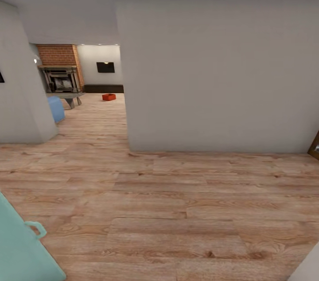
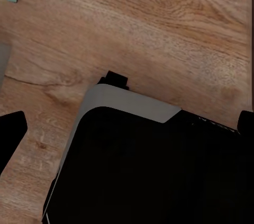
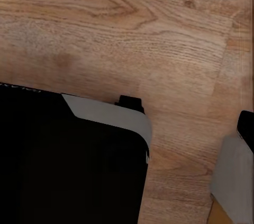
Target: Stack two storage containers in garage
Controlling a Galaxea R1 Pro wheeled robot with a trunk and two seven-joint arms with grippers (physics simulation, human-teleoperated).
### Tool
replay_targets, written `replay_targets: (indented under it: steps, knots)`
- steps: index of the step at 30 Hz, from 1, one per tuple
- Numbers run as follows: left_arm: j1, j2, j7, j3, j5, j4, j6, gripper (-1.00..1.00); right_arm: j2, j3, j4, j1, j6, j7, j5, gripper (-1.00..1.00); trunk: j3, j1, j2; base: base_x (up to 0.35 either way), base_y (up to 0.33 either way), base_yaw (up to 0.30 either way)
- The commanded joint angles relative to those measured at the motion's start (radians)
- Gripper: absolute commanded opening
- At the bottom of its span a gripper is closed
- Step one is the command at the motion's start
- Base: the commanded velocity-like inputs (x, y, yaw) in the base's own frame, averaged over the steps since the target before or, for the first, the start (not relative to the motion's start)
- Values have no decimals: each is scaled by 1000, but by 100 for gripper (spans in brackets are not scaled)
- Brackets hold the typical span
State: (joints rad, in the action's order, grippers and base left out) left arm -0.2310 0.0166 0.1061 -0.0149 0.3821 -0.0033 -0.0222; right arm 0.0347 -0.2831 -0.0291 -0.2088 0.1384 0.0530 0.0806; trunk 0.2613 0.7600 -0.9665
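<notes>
Light wood planks (image 1: 177, 210) with a warm, knotty grain cover the floor of a hallway, their seams running across the head view, and a broad, plain grey wall (image 1: 212, 68) with a matte, featureless face stands straight ahead and blocks most of what lies beyond. To its left a doorway opens into the living room (image 1: 84, 81), where the same planking runs on to a red-brick fireplace (image 1: 60, 68) with a dark metal insert, a grey low table (image 1: 66, 95) in front of it, and a rounded blue seat corner (image 1: 56, 108) partly cut off by the near grey wall on the left. One storage container (image 1: 108, 97), a small red-orange box shape, sits on the planks far back in that room, near a dark skirting strip and below a black rectangle (image 1: 105, 67) on the pale far wall; it is too small to make out its rim or inside. A smooth teal panel with a loop handle (image 1: 22, 245) is clipped by the lower left corner. Both wrist views look down on wood grain past a black body edged with a grey rounded plate (image 2: 127, 102), most likely the robot's base; dark finger stubs sit at the picture edges, and I cannot tell whether either pair is spread or pressed together
</notes>
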Motion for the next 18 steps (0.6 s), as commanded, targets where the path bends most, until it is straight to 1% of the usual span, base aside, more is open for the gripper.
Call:
replay_targets:
  steps: [1, 18]
  knots:
    - [-1, 0, 3, -2, 5, 0, -2, 100, 1, -8, -3, -1, 6, 2, 8, 100, 1, 1, -1, 325, 0, 0]
    - [-1, 1, 3, -2, 5, 0, -2, 100, 1, -8, -3, -1, 6, 2, 8, 100, 1, 1, -1, 325, 0, 0]
